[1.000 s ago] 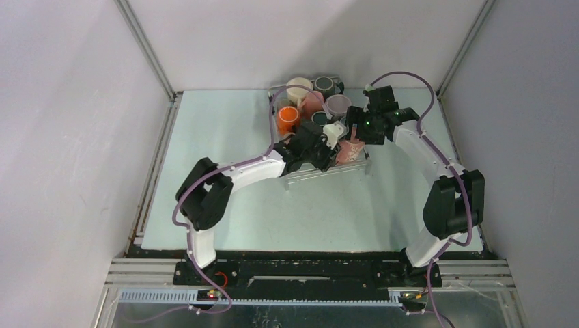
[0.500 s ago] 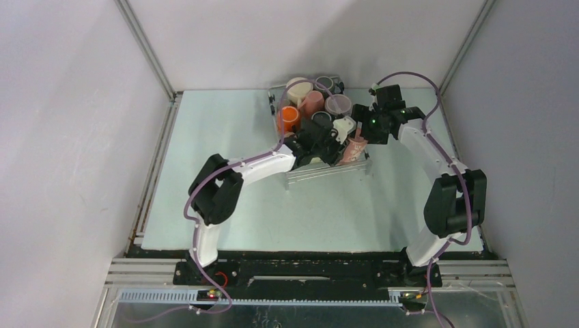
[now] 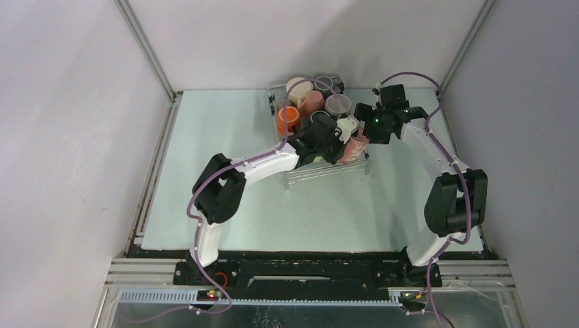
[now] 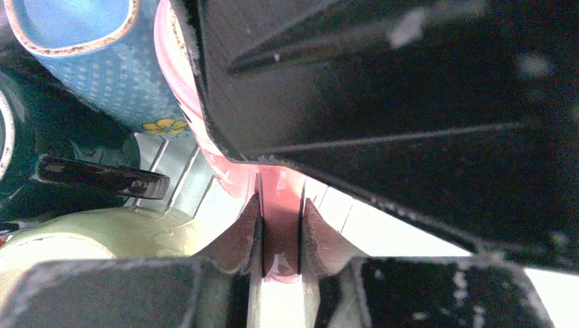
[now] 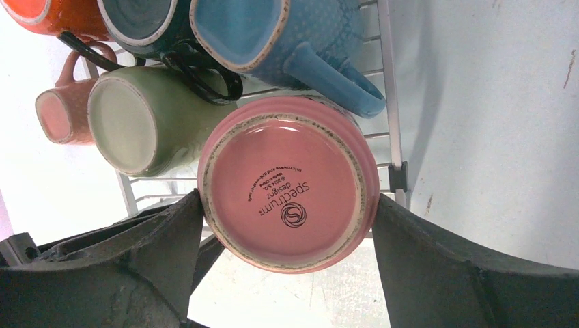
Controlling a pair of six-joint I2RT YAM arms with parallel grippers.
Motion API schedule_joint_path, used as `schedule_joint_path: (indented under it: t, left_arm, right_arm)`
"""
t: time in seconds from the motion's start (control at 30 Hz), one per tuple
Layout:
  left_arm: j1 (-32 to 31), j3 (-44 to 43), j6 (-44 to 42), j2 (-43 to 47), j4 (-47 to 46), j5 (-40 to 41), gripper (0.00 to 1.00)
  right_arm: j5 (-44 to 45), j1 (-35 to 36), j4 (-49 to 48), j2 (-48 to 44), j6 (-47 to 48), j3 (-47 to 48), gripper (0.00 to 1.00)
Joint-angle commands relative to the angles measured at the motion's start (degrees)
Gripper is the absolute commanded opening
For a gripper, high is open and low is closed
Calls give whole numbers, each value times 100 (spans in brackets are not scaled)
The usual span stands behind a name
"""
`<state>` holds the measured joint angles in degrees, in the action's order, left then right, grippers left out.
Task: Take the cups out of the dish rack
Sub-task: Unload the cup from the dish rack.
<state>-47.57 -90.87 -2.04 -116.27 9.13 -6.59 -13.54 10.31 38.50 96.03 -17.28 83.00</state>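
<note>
The left gripper [image 4: 280, 236] is clamped on a thin pink strip. This is probably the handle or wall of the pink ribbed ceramic mug [image 5: 287, 171], though the close view hardly settles which. That mug is held tipped over the right end of the clear wire-ribbed dish rack [image 3: 321, 172], base outward, beside a pale green mug [image 5: 150, 123] and a blue dotted mug [image 5: 273, 34]. The right gripper [image 5: 287, 225] grips its base, with both fingers against its sides.
</note>
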Motion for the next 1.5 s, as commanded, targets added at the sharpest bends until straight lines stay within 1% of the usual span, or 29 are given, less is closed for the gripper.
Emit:
schedule_joint_path:
  t: [0.0, 0.3, 0.47, 0.83, 0.93, 1.0, 1.23, 1.47]
  left_arm:
    - [-28, -176, -145, 166, -6, 43, 0]
    - [-27, 25, -116, 679, -488, 48, 0]
    - [-32, 161, -79, 908, -650, -84, 0]
    - [-28, 546, 48, 1451, -884, -306, 0]
    - [-29, 668, 102, 1616, -886, -338, 0]
    - [-25, 774, 153, 1738, -1070, -351, 0]
    - [-30, 1316, 403, 2170, -1299, -405, 0]
    - [-70, 1693, 531, 2441, -1455, -359, 0]
  right_arm:
    - [-318, 33, -20, -269, -100, 128, 55]
    - [-298, 108, 84, -486, -216, 317, 55]
    - [-223, 138, 185, -630, -290, 381, 56]
    - [27, 314, 391, -934, -401, 419, 60]
    - [77, 376, 416, -1025, -440, 431, 65]
    - [109, 428, 445, -1064, -456, 436, 69]
    - [266, 700, 468, -1224, -537, 353, 89]
    - [351, 869, 444, -1357, -590, 218, 96]
